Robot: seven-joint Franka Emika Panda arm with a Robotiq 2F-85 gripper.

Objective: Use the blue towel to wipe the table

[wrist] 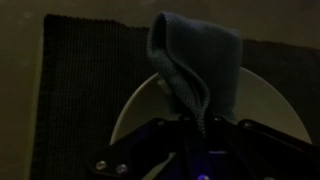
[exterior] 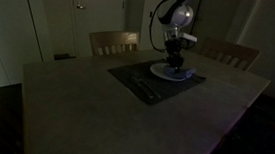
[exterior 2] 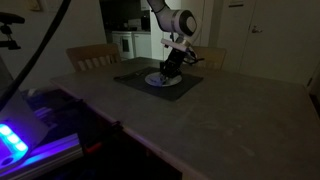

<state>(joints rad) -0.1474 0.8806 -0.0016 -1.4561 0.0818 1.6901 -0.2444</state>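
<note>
Wrist view: fingers (wrist: 150, 140) pinch blue towel (wrist: 200, 60) over plate (wrist: 265, 105) rim.

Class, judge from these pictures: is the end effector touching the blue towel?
Touching. The wrist view shows the blue towel with its narrow end clamped in the end effector, over the plate.

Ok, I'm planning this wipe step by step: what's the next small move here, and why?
Probably set the towel down on the plate and let go. The gripper seems shut on it, and it's already at the plate on the placemat.
</note>
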